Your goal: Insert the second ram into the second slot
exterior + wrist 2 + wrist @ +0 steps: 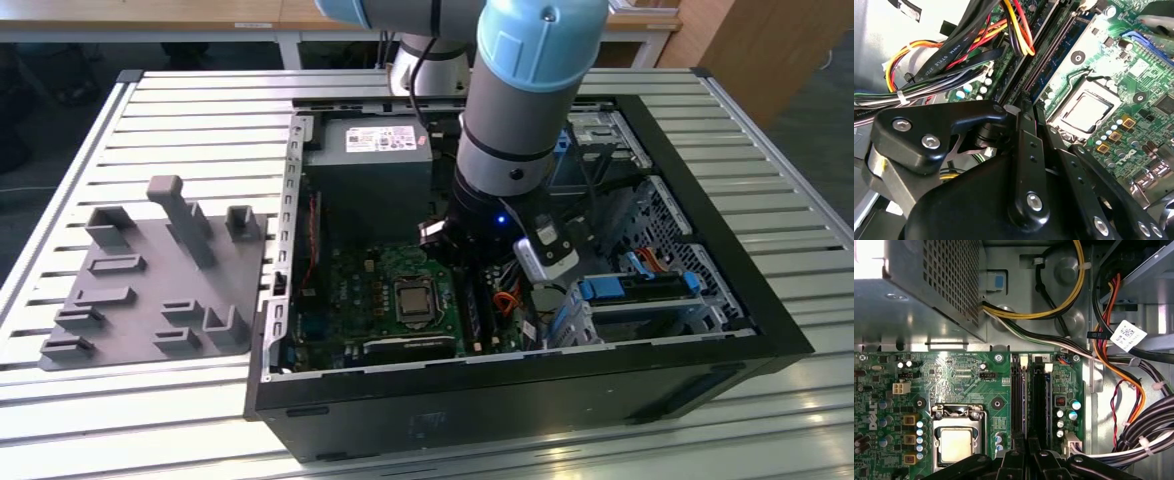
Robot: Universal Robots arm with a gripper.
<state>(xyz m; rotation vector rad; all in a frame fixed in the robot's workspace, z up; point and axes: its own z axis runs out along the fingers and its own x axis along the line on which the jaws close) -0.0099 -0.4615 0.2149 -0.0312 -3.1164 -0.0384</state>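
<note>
The second ram (1026, 400) shows edge-on in the first wrist view as a thin strip standing along the black memory slots (1039, 400), to one side of the CPU socket (956, 444). In the second wrist view its dark blue face (1056, 60) runs beside a long black slot (1046, 52). My gripper (1026, 452) has its jaws drawn close on the stick's near end, and the fingertips meet right over the slots (1026, 107). In the exterior view the gripper (470, 265) reaches down inside the open computer case, just above the motherboard (360, 290).
Bundled cables (1134, 390) lie beside the slots toward the drive bay (641, 295). The power supply (367, 165) sits in the case's far left corner. A grey holder fixture (147, 270) sits on the slatted table at the exterior view's left. The case walls (534, 395) surround the arm.
</note>
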